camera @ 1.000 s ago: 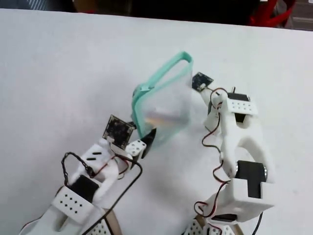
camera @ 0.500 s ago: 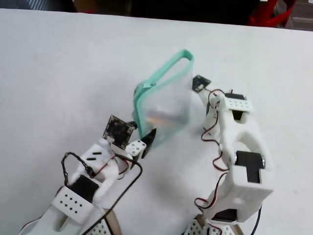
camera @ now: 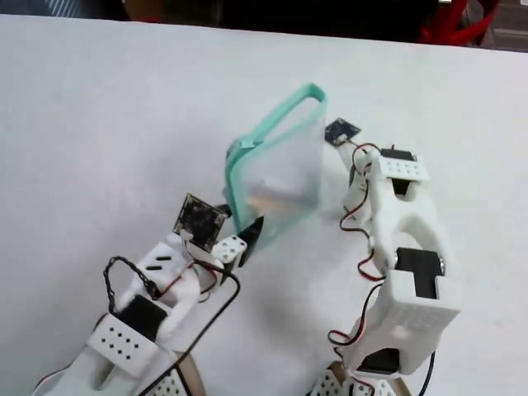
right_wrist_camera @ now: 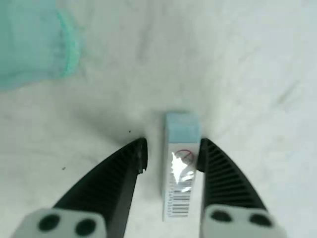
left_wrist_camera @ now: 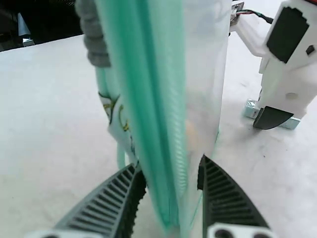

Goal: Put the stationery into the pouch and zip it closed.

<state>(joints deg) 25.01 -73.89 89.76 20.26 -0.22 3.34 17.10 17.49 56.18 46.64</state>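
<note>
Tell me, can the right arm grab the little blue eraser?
Probably yes: the right gripper is open, with the eraser lying on the table between its jaws and nothing in the way.

The left gripper (left_wrist_camera: 169, 168) clamps the teal-edged pouch (left_wrist_camera: 163, 74) — upright — over the table (left_wrist_camera: 49, 99).

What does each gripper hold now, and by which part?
Left gripper clamps the pouch at its zipper-edge corner. Right gripper, open, straddles the eraser, holding nothing.
</note>
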